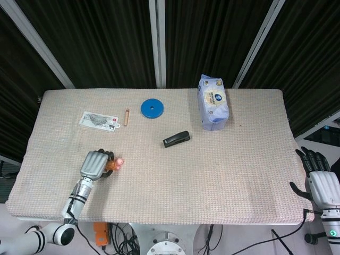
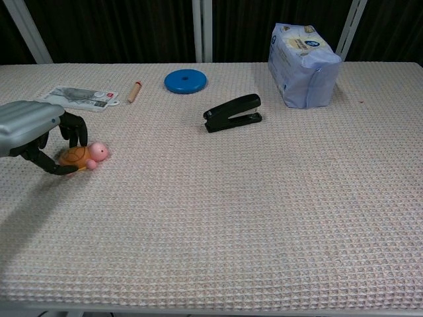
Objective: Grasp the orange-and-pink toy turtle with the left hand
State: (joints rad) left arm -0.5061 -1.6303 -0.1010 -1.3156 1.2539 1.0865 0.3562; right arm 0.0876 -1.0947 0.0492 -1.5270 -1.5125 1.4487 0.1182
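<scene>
The orange-and-pink toy turtle (image 1: 116,163) (image 2: 86,155) lies on the beige mat near the table's front left, its pink head pointing right. My left hand (image 1: 94,165) (image 2: 30,125) is over it from the left: the dark fingers curl down onto the orange shell and the thumb presses against its near side. The turtle still rests on the mat. My right hand (image 1: 321,183) hangs off the table's right front corner with its fingers spread and nothing in it; the chest view does not show it.
A black stapler (image 1: 176,139) (image 2: 232,112) lies mid-table. Behind it are a blue disc (image 1: 152,108) (image 2: 186,82), a small wooden peg (image 1: 127,117) (image 2: 135,91) and a flat packet (image 1: 99,120) (image 2: 79,98). A pack of wipes (image 1: 213,101) (image 2: 303,65) stands back right.
</scene>
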